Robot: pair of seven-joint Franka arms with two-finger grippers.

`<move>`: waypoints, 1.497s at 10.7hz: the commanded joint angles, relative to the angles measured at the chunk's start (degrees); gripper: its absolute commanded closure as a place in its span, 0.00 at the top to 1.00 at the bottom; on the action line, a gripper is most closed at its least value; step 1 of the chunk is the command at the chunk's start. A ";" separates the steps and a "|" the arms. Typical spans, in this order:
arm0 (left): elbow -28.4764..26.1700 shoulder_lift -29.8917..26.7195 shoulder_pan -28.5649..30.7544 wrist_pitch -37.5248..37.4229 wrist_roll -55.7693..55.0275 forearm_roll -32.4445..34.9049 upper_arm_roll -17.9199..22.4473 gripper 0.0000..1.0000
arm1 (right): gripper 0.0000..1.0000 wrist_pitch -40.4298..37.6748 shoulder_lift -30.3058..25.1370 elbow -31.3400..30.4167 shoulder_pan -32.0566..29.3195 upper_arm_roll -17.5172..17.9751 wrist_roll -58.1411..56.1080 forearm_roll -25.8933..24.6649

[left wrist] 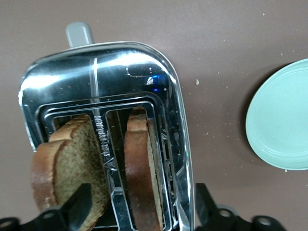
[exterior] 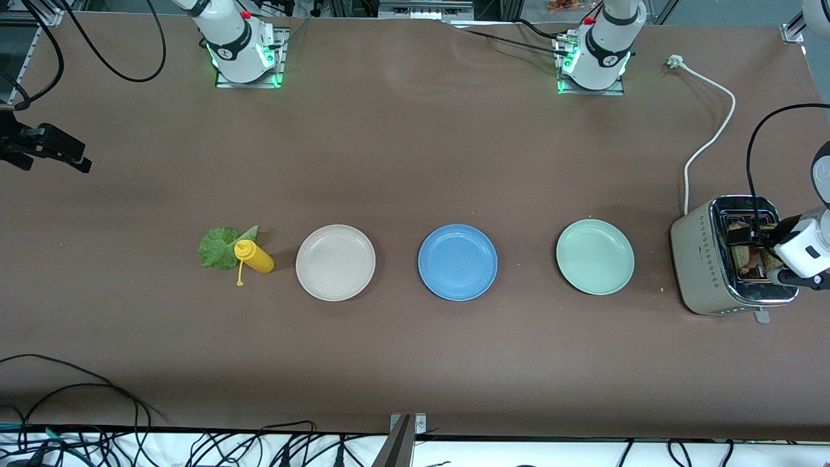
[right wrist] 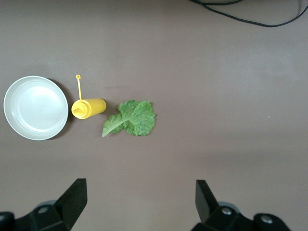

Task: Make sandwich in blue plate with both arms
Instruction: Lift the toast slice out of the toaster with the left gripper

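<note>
Two slices of brown bread [left wrist: 72,159] [left wrist: 139,163] stand upright in the slots of a chrome toaster [exterior: 703,259] at the left arm's end of the table. My left gripper [left wrist: 142,199] hangs open just above the toaster, also seen in the front view [exterior: 775,253]. One finger [left wrist: 79,199] is over one slice and the other finger is outside the toaster's wall. The blue plate [exterior: 458,262] lies bare at mid-table. A green lettuce leaf [right wrist: 134,118] lies flat toward the right arm's end. My right gripper [right wrist: 139,197] is open high over the table near the leaf, holding nothing.
A yellow squeeze bottle [exterior: 255,256] stands upright against the lettuce [exterior: 217,246]. A beige plate [exterior: 335,262] sits beside it and a pale green plate [exterior: 594,256] sits between the blue plate and the toaster. The toaster's white cord [exterior: 710,139] runs toward the arms' bases.
</note>
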 commanded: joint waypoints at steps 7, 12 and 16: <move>1.58 -0.66 0.09 -6.70 -0.08 0.49 -0.69 0.00 | 1.00 -1.17 -0.28 0.66 0.01 0.25 -0.02 -0.22; 5.08 -6.98 -1.31 -15.14 -0.17 5.05 -3.49 0.00 | 1.00 -1.17 -0.28 0.66 0.01 0.25 -0.02 -0.22; 10.28 -7.08 -8.85 -19.56 -0.96 5.15 -7.46 0.00 | 1.00 -1.26 -0.28 0.66 0.01 0.25 -0.02 -0.31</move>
